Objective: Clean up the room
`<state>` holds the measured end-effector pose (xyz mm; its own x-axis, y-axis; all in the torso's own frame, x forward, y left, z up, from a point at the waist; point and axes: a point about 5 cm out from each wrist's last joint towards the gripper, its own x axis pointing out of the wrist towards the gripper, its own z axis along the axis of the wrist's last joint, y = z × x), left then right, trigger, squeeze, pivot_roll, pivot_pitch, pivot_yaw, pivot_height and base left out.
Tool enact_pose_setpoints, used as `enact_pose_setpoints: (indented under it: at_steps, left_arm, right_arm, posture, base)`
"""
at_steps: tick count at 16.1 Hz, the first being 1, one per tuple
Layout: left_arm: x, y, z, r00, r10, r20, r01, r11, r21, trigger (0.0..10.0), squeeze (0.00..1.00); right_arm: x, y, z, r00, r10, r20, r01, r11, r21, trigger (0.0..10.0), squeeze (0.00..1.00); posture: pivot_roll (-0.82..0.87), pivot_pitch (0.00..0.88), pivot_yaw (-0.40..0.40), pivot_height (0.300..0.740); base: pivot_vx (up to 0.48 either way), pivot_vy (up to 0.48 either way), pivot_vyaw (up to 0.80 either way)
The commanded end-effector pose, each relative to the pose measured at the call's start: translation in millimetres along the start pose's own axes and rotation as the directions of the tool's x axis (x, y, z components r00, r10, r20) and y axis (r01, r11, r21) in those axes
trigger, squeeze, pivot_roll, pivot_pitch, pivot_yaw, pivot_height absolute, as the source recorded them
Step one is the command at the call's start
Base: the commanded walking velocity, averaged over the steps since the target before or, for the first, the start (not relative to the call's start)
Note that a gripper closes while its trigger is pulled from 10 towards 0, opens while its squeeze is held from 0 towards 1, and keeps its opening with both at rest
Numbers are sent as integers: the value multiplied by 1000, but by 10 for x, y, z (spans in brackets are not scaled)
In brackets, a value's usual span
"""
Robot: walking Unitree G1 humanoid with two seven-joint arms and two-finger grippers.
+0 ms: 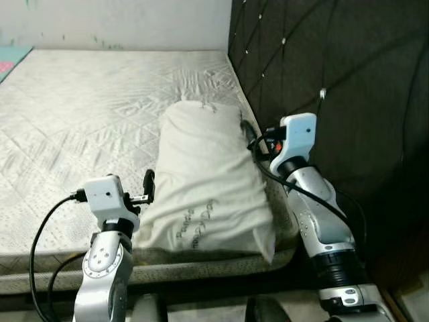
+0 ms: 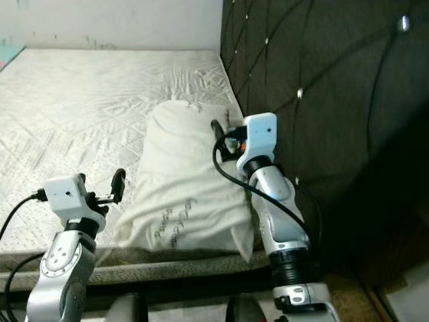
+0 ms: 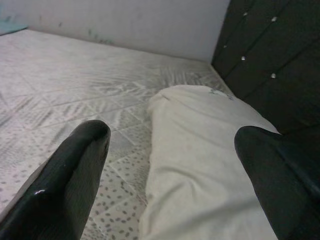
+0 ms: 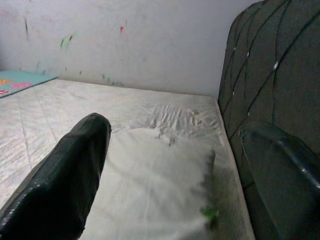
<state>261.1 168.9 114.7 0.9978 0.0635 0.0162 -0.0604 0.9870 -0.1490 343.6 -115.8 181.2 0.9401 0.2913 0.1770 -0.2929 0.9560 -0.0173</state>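
Note:
A cream pillow with printed lettering lies on the bare mattress, close to the dark headboard. My left gripper hovers at the pillow's left side near the mattress's front edge. In the left wrist view its fingers are spread wide and the pillow lies ahead between them. My right gripper is at the pillow's right side, next to the headboard. It is open too, and the right wrist view has the pillow below its spread fingers.
The tufted dark headboard rises along the right of the bed. A white wall closes the far side. A teal mat shows at the far left corner. The mattress's front edge runs just before my arms.

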Motion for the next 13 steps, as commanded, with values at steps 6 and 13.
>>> enact_pose_setpoints:
  at_steps: [6, 13]
  left_arm:
    - [67, 57, -71, 999, 30, -20, -30, 999, 37, 10000, 0]
    - [-81, 20, -166, 989, -133, -61, 140, 983, 120, 10000, 0]
  right_arm:
    - [-76, 47, -55, 996, 92, -22, -92, 995, -32, 10000, 0]
    - [-278, -25, -406, 988, 4, -152, -31, 984, -175, 10000, 0]
  posture:
    - [-17, 0, -41, 740]
    - [-18, 0, -37, 740]
  base:
    - [0, 0, 0]
    - [0, 0, 0]
